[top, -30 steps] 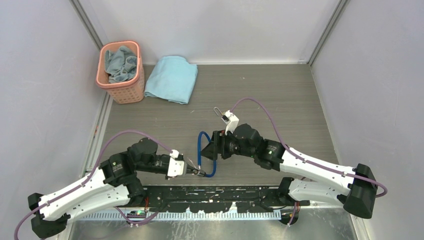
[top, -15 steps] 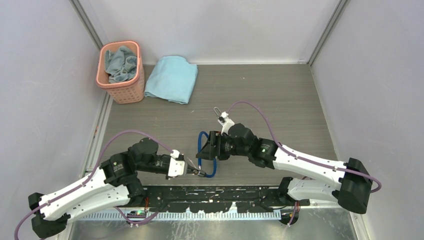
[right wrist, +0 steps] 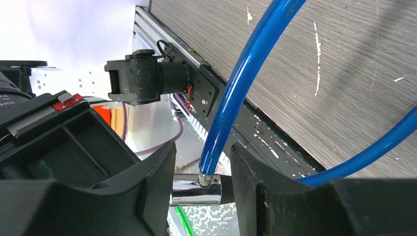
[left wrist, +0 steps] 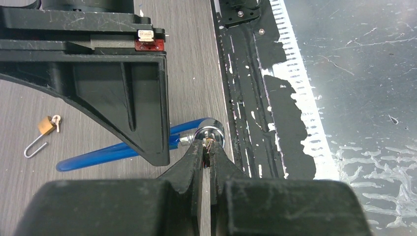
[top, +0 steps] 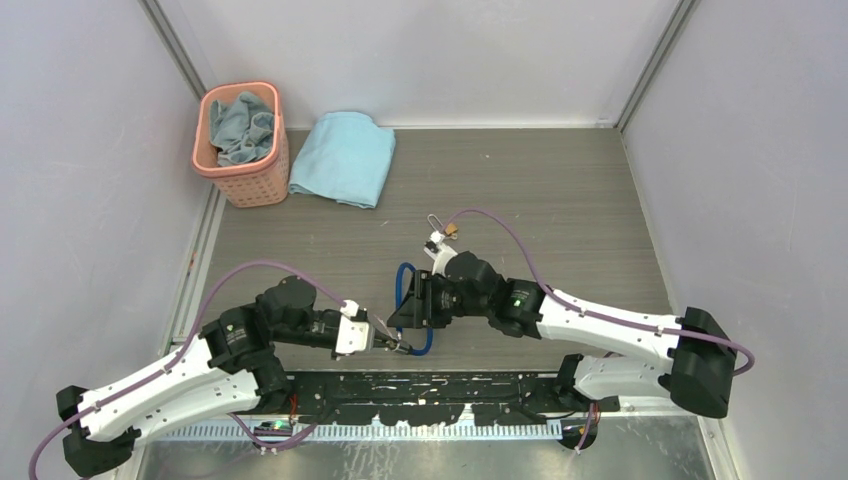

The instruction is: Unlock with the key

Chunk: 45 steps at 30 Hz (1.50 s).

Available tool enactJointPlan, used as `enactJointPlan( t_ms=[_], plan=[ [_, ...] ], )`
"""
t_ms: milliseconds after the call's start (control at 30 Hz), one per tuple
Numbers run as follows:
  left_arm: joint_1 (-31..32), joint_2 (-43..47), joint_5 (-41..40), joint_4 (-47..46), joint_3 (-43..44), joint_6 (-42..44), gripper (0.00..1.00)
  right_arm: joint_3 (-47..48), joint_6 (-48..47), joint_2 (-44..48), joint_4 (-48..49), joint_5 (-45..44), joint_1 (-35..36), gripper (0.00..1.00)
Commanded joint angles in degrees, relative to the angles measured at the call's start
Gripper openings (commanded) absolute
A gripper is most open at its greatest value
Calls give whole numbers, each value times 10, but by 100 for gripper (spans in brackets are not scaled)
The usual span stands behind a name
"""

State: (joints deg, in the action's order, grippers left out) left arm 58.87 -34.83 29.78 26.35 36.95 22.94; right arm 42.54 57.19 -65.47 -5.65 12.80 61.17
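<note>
Pinching key (left wrist: 209,143) in shut left gripper (left wrist: 207,147) at cable's silver end (left wrist: 211,130). Straddling that end with right gripper (right wrist: 202,167), clamp unclear. Yet to turn.

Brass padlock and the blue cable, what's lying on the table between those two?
Nothing: in the left wrist view the stretch of table between the brass padlock and the blue cable is bare wood.
</note>
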Motion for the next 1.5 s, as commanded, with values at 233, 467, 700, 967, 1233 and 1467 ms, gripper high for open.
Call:
enactJointPlan(
  t_ms=[233,467,700,967,1233,1467],
  plan=[
    [0,9,-11,-38,-6,8,0,41,1,-20,-1,15,17,21],
    [0,3,-29,-51,-5,30,0,49,-10,-30,-34,26,31,1],
    [2,-31,-26,-8,45,90,0,84,-33,-50,-92,15,36,1],
    [3,-39,-35,25,68,165,0,116,-42,-72,-140,14,36,1],
    [4,-15,-58,17,44,189,0,136,-51,-77,-159,21,15,1],
    [4,6,-49,5,30,170,0,154,-64,-65,-173,20,-32,1]
  ],
)
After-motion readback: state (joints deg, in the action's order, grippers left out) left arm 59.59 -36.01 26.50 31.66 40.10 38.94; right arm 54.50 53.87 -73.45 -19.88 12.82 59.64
